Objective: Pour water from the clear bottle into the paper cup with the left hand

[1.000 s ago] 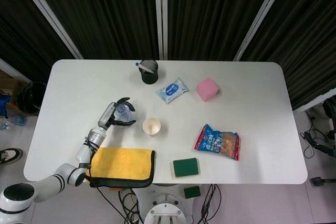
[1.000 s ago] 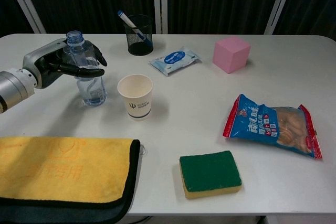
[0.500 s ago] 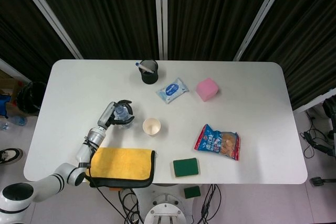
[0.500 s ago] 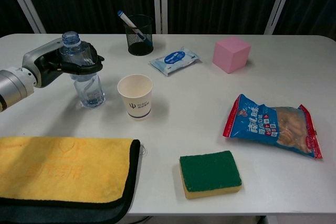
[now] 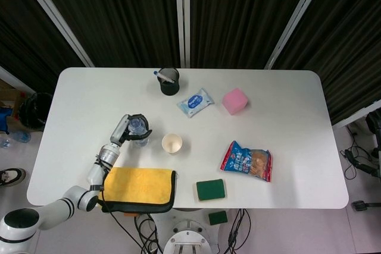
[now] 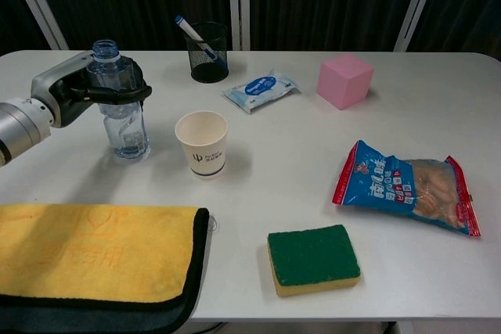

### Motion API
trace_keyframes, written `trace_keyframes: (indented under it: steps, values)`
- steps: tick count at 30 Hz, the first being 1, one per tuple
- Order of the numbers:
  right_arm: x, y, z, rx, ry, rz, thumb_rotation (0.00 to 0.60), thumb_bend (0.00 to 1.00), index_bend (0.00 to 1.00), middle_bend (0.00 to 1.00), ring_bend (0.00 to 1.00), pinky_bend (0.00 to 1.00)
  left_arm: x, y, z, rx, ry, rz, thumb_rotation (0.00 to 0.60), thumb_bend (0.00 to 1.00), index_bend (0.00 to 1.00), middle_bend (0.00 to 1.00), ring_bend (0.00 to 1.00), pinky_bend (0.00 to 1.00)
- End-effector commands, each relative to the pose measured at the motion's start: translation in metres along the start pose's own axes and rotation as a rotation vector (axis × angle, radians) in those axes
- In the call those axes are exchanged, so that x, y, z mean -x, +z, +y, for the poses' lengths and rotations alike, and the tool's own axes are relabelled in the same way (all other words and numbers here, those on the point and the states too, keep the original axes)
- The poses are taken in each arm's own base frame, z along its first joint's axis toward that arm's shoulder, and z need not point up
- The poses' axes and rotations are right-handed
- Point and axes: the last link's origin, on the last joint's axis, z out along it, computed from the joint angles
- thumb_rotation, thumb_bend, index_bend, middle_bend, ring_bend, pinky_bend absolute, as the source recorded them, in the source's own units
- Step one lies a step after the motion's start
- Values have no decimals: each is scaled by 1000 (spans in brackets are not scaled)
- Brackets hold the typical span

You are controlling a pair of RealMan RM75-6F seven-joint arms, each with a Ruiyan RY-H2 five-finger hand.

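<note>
A clear bottle (image 6: pixel 122 112) with no cap stands upright on the white table (image 6: pixel 282 170), left of the paper cup (image 6: pixel 203 142). My left hand (image 6: pixel 88 88) grips the bottle around its upper part, fingers wrapped across its shoulder. In the head view the same left hand (image 5: pixel 128 128) holds the bottle (image 5: pixel 139 129) just left of the cup (image 5: pixel 172 143). The cup stands upright and looks empty. A little water sits in the bottle's lower part. My right hand shows in neither view.
A yellow cloth (image 6: pixel 86 260) lies at the front left. A green sponge (image 6: pixel 313 257) and a snack bag (image 6: pixel 403 185) lie to the right. A black pen holder (image 6: pixel 207 52), a wipes pack (image 6: pixel 260 89) and a pink cube (image 6: pixel 344 80) stand at the back.
My left hand's fingers have closed from spread around the bottle to a firm grip on it. The bottle has shifted slightly left, away from the cup.
</note>
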Motion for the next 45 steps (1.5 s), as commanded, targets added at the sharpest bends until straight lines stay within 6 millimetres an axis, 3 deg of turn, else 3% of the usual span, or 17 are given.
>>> trace_keyframes:
  steps: [1, 7, 18, 33, 45]
  values:
    - [0, 0, 0, 0, 0, 0, 540, 217, 0, 0, 0, 0, 0, 0, 1, 9, -4, -2, 600, 256, 694, 654, 622, 541]
    - [0, 0, 1, 1, 1, -1, 540, 218, 0, 0, 0, 0, -1, -2, 6, 44, 30, 2, 600, 260, 695, 677, 640, 561]
    - [1, 0, -1, -4, 3, -1, 541, 218, 0, 0, 0, 0, 7, -7, 23, 178, 428, 54, 600, 260, 694, 677, 640, 551]
    - [-2, 0, 1, -4, 5, 8, 539, 217, 0, 0, 0, 0, 18, -3, 21, 198, 939, 167, 600, 264, 694, 677, 640, 507]
    - [0, 0, 1, -2, 5, 2, 540, 217, 0, 0, 0, 0, 28, 1, 19, 202, 1098, 166, 600, 263, 694, 677, 640, 485]
